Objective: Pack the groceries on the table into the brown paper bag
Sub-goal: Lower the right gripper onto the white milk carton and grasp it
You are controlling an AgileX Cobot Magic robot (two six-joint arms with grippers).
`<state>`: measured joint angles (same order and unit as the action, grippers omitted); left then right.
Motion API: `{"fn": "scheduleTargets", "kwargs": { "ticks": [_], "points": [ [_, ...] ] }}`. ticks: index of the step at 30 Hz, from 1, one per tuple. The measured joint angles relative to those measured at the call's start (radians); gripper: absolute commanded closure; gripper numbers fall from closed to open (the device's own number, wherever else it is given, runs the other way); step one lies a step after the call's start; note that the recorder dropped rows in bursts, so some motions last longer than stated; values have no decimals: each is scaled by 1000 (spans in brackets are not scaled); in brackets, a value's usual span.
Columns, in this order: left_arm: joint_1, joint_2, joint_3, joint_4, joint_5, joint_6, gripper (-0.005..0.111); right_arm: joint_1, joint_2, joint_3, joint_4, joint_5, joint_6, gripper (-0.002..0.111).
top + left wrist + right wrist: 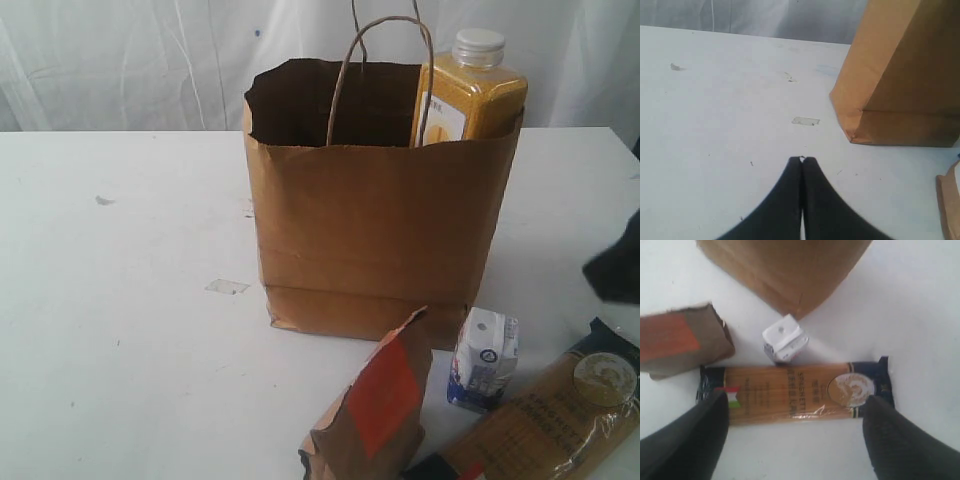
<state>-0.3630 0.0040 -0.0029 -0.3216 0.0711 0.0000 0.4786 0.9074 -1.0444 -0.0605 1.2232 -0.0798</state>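
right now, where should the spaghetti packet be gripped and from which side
Grip the spaghetti packet across its narrow width near the middle, coming straight down from above. It lies flat on the table, long and thin, so end-to-end is probably too wide. The small white-blue carton stands close to one long edge, so shift slightly off it.

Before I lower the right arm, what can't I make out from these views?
Inside of the tall brown kraft paper bag: hidden by its front wall in the exterior view; wrist views show only its outside.
Lower part of the yellow white-capped bottle: behind the bag's wall, exterior view.
The long spaghetti packet and brown pouch with orange-red label: cut off by the exterior view's bottom edge.
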Motion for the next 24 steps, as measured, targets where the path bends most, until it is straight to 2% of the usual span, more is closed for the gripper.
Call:
{"fn": "scheduleTargets", "kwargs": {
  "ticks": [10,24],
  "points": [
    [0,0,0,0,0,0,107,0,34,245,61,-194,-121,39],
    [0,0,0,0,0,0,107,0,157,284,61,-345,-151,35]
  ]
}}
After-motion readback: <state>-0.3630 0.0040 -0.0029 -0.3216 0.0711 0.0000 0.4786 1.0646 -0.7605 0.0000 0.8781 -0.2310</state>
